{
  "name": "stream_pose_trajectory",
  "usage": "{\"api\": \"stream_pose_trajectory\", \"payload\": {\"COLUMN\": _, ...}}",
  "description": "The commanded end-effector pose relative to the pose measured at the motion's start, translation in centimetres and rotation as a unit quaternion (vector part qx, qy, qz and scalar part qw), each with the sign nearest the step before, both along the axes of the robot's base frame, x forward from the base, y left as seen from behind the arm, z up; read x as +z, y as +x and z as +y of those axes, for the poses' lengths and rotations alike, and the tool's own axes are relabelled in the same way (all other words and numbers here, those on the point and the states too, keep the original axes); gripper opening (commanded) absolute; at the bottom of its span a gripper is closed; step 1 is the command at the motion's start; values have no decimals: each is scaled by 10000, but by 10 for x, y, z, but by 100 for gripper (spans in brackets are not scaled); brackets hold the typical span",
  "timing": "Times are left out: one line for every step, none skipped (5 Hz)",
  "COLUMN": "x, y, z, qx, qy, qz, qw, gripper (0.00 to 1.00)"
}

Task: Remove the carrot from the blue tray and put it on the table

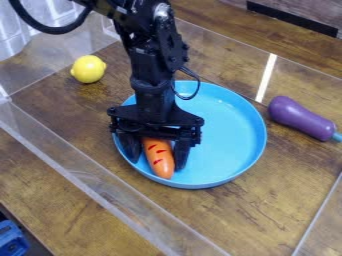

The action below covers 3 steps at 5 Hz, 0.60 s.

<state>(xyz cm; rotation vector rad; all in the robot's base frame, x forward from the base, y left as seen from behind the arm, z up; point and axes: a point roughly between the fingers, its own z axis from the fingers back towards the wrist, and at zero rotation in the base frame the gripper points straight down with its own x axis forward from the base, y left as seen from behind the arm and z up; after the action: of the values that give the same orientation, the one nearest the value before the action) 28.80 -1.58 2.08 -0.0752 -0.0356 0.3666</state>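
One small orange toy carrot (159, 157) lies in one round blue plastic tray (238, 135); one black pincer (156, 146) straddles it, spread wide.

The carrot (159, 157), orange with dark grooves, lies flat inside the blue tray (238, 130), directly beneath the open gripper (156, 141), between its spread fingers. The tray, round and shallow-rimmed, sits on the brown plank table (267, 215).
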Motion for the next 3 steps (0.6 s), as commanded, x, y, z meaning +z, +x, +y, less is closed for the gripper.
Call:
{"api": "stream_pose_trajectory", "payload": {"x": 2, "y": 12, "z": 12, "qx": -242, "qy": 9, "qz": -102, "qw": 9997, "gripper": 100}}
{"api": "stream_pose_trajectory", "payload": {"x": 1, "y": 20, "z": 20, "qx": -504, "qy": 25, "qz": -116, "qw": 9987, "gripper": 100}}
{"api": "stream_pose_trajectory", "payload": {"x": 3, "y": 30, "z": 20, "qx": -430, "qy": 30, "qz": -146, "qw": 9990, "gripper": 100}}
